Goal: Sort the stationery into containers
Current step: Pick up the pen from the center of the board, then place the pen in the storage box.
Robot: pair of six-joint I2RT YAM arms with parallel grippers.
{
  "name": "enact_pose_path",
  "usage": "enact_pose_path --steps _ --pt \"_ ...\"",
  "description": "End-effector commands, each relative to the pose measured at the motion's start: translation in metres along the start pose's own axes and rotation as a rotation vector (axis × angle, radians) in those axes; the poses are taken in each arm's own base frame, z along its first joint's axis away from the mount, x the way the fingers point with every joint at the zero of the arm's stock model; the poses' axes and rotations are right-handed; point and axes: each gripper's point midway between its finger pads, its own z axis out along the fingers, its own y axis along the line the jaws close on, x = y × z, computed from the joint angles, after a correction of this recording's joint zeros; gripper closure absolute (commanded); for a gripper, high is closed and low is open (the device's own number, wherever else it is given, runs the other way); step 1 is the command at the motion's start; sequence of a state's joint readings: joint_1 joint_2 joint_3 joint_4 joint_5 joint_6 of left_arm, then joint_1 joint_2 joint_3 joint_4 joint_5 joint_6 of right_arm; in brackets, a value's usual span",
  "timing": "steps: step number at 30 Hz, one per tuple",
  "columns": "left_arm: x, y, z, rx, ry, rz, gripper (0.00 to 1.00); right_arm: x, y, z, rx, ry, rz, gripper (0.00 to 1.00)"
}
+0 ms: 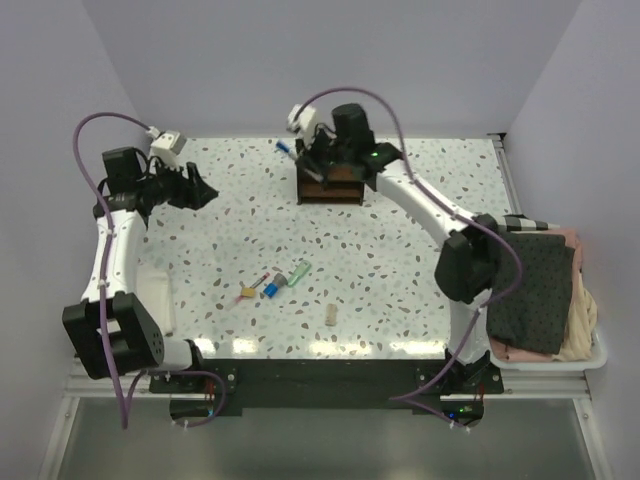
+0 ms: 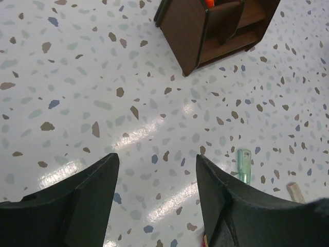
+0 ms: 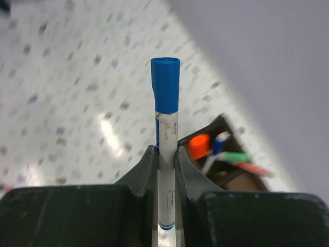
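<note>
Right gripper clamped on a blue-capped marker over the organizer; left gripper open and empty.

The right gripper (image 3: 165,152) is closed tight on the white barrel of a blue-capped marker (image 3: 165,85), whose cap sticks out past the fingertips. Below and to one side is the dark wooden organizer (image 1: 330,189), with an orange cap (image 3: 199,145) and a green piece (image 3: 236,156) among the items in its compartments. The left gripper (image 2: 157,167) hovers over the speckled desk (image 1: 420,290) with its fingers apart, holding nothing, well apart from the organizer. Near the desk's front, loose, lie a green marker (image 1: 299,271), a small blue-capped piece (image 1: 271,289), a tan block (image 1: 247,293) and a tan eraser (image 1: 331,315).
</note>
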State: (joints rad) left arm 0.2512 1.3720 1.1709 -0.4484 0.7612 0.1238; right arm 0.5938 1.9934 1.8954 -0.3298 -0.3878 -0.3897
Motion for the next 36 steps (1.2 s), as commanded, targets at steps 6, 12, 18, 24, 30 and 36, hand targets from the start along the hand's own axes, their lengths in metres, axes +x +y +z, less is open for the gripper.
enact_pose_path --steps 6,12,18,24,30,36 --pt "-0.034 -0.011 0.043 0.101 -0.002 0.122 0.34 -0.124 -0.103 -0.055 0.492 -0.678 0.111 1.00" --pt "-0.039 -0.006 0.051 0.092 0.022 0.119 0.34 -0.108 -0.122 -0.036 0.520 -0.732 0.228 1.00" --pt "-0.036 0.006 0.058 0.067 0.063 0.131 0.34 -0.079 -0.128 -0.012 0.500 -0.689 0.255 1.00" --pt "-0.032 0.015 0.070 0.050 0.084 0.139 0.35 -0.044 -0.131 0.006 0.477 -0.620 0.270 1.00" --pt "-0.028 0.021 0.079 0.049 0.099 0.124 0.35 -0.013 -0.126 0.025 0.462 -0.553 0.275 1.00" --pt "-0.030 0.023 0.081 0.045 0.096 0.127 0.35 0.017 -0.121 0.038 0.454 -0.491 0.296 1.00"
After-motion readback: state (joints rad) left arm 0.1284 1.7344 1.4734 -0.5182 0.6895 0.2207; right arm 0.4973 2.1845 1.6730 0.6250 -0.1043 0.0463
